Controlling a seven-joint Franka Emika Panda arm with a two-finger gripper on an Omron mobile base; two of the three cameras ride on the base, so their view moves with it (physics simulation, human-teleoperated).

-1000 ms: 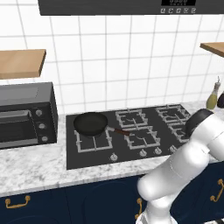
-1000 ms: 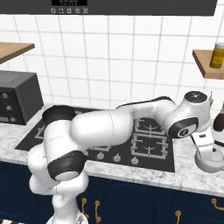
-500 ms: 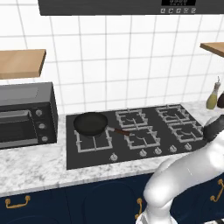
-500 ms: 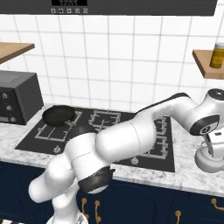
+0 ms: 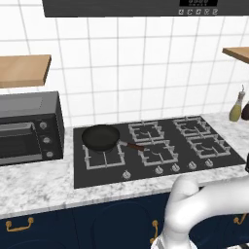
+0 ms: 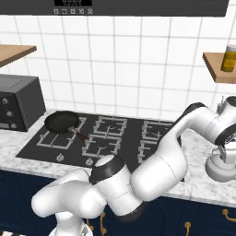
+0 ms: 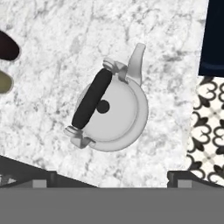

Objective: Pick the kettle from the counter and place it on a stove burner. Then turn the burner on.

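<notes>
The kettle stands on the marble counter, seen from straight above: silver-white, with a dark handle running across the lid and its spout pointing up-right in the hand view. My gripper hovers above it, open, with one dark fingertip at each side of the view's bottom and nothing between them. In the right base view the kettle sits right of the cooktop, under my gripper. The nearest stove burner lies at the cooktop's front right.
A black frying pan rests on the back-left burner. Silver knobs line the front of the cooktop. A toaster oven stands at the left, and a greenish bottle at the back right. The counter's edge and patterned floor lie beside the kettle.
The arm has swung right, carrying the hand from just above the kettle to somewhat higher above it. The jaws stay open. The kettle has not moved.
</notes>
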